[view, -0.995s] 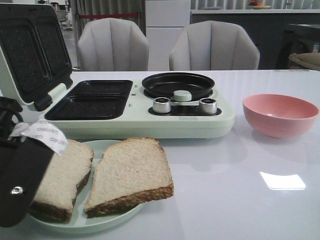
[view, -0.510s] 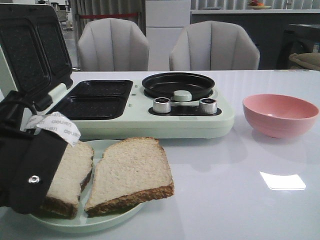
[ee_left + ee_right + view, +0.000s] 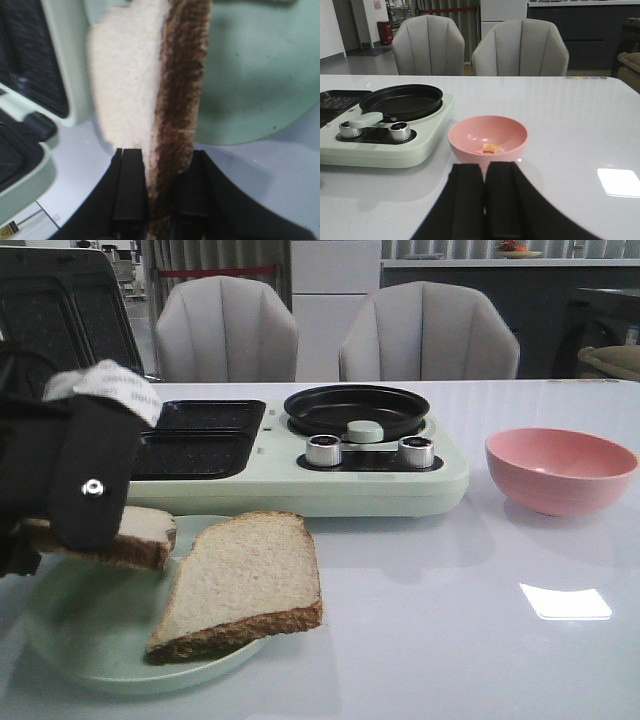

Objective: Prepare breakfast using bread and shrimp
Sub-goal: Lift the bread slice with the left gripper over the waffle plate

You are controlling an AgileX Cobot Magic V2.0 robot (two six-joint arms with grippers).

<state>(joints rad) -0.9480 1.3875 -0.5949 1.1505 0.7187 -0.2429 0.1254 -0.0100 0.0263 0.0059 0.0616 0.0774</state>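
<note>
The left gripper (image 3: pixel 155 200), fingers clamped on one bread slice (image 3: pixel 135 535), should lift it up off the plate, above the sandwich maker's height, while the right gripper (image 3: pixel 485 200) sits closed and empty.

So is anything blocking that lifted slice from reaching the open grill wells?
Nothing visible. The left gripper holds the bread slice above the plate; the grill wells behind lie open and bare.
</note>
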